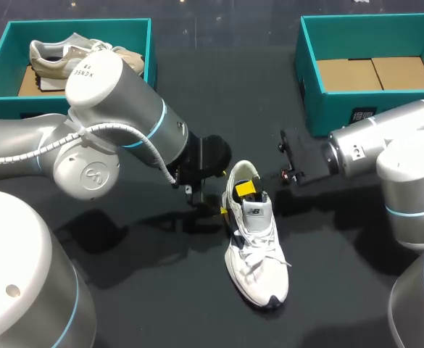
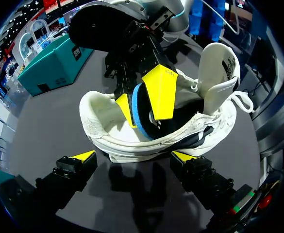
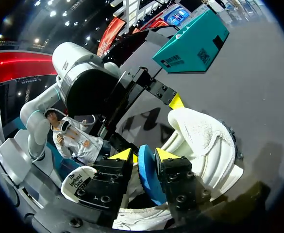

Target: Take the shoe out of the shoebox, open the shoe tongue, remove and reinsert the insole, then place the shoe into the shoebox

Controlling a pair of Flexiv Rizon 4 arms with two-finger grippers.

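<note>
At mid-worktop you're looking at the white shoe, lying on its sole w/ toe pointing back toward the robot and heel toward the far side. Its tongue is standing up out of the opening, clear of the laces.

Your right arm is coming in from the right w/ its claw sitting over the shoe's opening. That claw is clenched on the blue insole: one yellow tip is pressing each face, and the insole is standing on edge, upper part out of the shoe, lower part down inside.

Your left arm is reaching in from the left, and its claw is sitting low at the heel end. It's released, fingers spread wide, w/ the heel just ahead of and between the two tips. Can't tell whether either tip is touching the shoe.

Both teal shoeboxes are sitting at the far side, well apart from the shoe. The left shoebox is holding a beige shoe. The right shoebox is showing its brown cardboard floor.
</note>
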